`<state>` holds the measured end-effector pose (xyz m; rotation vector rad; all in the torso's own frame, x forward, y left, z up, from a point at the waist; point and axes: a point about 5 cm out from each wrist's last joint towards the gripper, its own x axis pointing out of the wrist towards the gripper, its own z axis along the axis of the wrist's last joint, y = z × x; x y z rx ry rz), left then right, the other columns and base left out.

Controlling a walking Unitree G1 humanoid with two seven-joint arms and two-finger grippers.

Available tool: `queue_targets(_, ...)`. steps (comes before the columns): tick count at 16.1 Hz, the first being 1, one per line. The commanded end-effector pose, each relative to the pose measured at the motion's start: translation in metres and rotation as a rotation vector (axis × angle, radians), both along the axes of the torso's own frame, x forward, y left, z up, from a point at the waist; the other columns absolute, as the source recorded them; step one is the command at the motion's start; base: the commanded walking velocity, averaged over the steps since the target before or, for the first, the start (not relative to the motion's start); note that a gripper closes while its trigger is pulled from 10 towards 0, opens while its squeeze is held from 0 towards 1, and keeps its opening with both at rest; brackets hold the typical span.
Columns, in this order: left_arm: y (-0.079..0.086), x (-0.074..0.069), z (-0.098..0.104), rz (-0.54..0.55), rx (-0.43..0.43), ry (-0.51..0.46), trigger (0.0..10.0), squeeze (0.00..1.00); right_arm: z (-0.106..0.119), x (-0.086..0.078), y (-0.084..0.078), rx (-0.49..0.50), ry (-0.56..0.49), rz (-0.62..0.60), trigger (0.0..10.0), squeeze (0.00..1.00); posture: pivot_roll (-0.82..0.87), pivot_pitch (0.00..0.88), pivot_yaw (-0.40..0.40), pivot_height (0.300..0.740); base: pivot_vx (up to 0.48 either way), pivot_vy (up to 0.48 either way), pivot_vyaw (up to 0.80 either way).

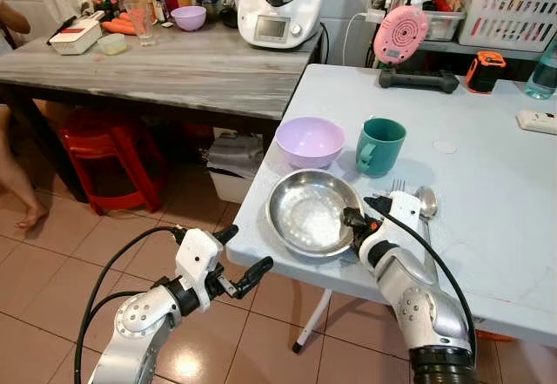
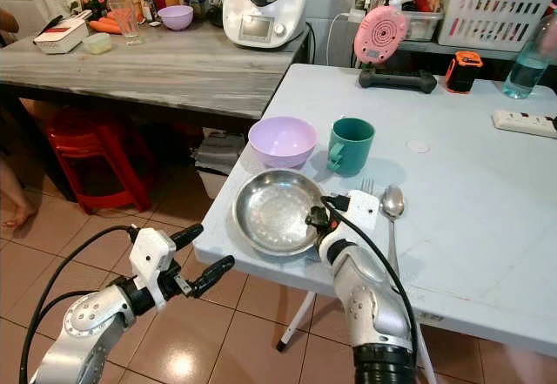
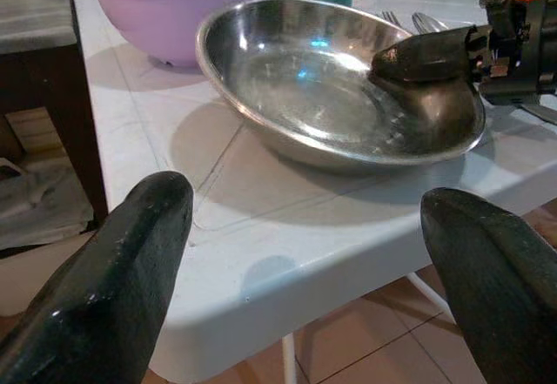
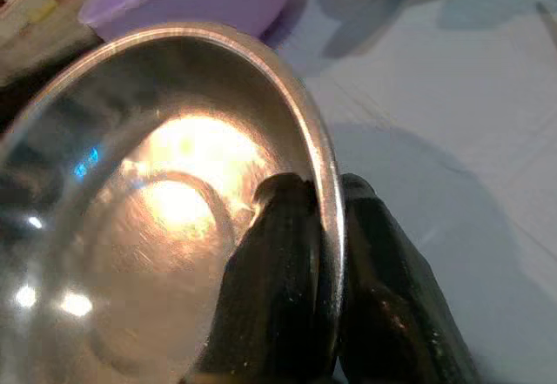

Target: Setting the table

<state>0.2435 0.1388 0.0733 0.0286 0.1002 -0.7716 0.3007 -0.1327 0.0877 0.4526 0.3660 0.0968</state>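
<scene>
A shiny steel plate rests at the near left corner of the pale blue table. My right gripper is shut on the plate's right rim, one finger inside and one outside. Behind the plate stand a lilac bowl and a teal mug. A fork and a spoon lie just right of the plate, partly behind my right wrist. My left gripper hangs open just off the table's front edge, over the floor, facing the plate.
A grey wooden counter with a kitchen machine, bottles and a small lilac bowl stands at the back left, a red stool beneath it. A person's leg is at the far left. A power strip and bottle lie far right.
</scene>
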Motion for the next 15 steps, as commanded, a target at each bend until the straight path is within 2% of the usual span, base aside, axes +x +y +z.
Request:
queue_targets(1, 0.001, 0.004, 0.006, 0.014, 0.007, -0.017, 10.0, 0.00, -0.023, -0.009, -0.003, -0.019, 0.123, -0.023, 0.0, 0.00, 0.04, 0.000, 0.038, 0.740, 0.000, 0.000, 0.00)
queue_targets(4, 0.009, 0.015, 0.007, 0.140, 0.009, -0.010, 10.0, 0.00, -0.019, -0.009, -0.003, -0.003, 0.109, -0.047, 0.0, 0.00, 0.04, 0.000, 0.036, 0.740, 0.000, 0.000, 0.00)
queue_targets(6, 0.021, 0.027, 0.009, 0.272, -0.054, 0.021, 10.0, 0.00, -0.008, -0.009, -0.005, 0.011, 0.043, -0.083, 0.0, 0.00, 0.04, 0.000, 0.034, 0.740, 0.000, 0.000, 0.00)
queue_targets(7, 0.022, 0.028, 0.009, 0.292, -0.070, 0.028, 10.0, 0.00, -0.005, -0.009, -0.006, 0.006, 0.026, -0.090, 0.0, 0.00, 0.04, 0.000, 0.034, 0.740, 0.000, 0.000, 0.00)
queue_targets(8, 0.023, 0.030, 0.010, 0.313, -0.082, 0.028, 10.0, 0.00, 0.000, -0.010, -0.002, -0.031, -0.022, -0.045, 0.0, 0.00, 0.04, 0.000, 0.035, 0.740, 0.000, 0.000, 0.00)
queue_targets(9, 0.022, 0.032, 0.011, 0.324, -0.090, 0.025, 10.0, 0.00, 0.001, -0.011, 0.002, -0.050, -0.040, -0.027, 10.0, 0.00, 0.03, 0.000, 0.035, 0.740, 0.000, 0.000, 0.00)
queue_targets(11, 0.020, 0.035, 0.011, 0.329, -0.094, 0.029, 10.0, 0.00, 0.000, -0.014, 0.005, -0.072, -0.037, -0.017, 10.0, 0.00, 0.03, 0.000, 0.035, 0.740, 0.000, 0.000, 0.00)
queue_targets(15, 0.019, 0.037, 0.010, 0.340, -0.106, 0.036, 10.0, 0.00, 0.001, -0.016, 0.007, -0.085, -0.050, 0.001, 10.0, 0.00, 0.02, 0.000, 0.036, 0.740, 0.000, 0.000, -0.67)
